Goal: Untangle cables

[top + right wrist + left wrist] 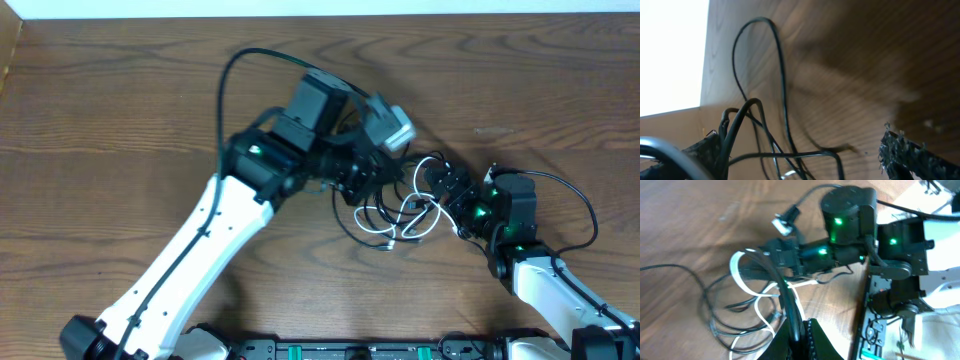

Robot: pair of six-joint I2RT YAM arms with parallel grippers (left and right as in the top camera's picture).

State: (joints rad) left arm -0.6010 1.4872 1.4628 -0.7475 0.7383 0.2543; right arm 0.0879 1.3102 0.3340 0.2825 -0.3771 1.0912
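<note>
The cables lie in a tangle at the table's middle: black loops (362, 225) and a shorter white cable (425, 222). My left gripper (372, 188) is at the tangle's left side and is shut on a black cable (789, 302) that rises from between its jaws (801, 332). White loops (737, 265) and black loops (710, 317) spread to its right. My right gripper (427, 190) is at the tangle's right side. Its jaws stand wide open (800, 155), with several black cable strands (782, 100) crossing the gap; its left fingertip (707, 147) touches one strand.
The thick black wire (225, 90) of the left arm arcs over the wooden table (120, 120). The right arm's own wire (580, 200) loops out to the right. A black rail (350, 350) runs along the front edge.
</note>
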